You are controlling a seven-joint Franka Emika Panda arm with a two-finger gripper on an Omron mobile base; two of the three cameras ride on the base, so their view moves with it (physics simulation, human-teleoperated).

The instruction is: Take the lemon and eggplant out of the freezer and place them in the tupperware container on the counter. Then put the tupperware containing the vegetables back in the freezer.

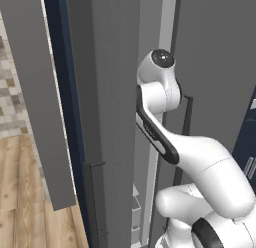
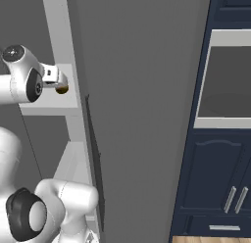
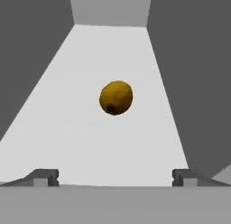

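While the lemon (image 3: 116,97) sits mid-shelf in the freezer (image 1: 112,92), gripper (image 3: 115,178) hovers short of it, fingers spread, empty; nothing retrieved yet, every step remains.

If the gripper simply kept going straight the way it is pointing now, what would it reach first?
Most likely the lemon, which lies on the white freezer shelf almost dead ahead of the open gripper. Nothing shows between them, though depth is hard to judge.
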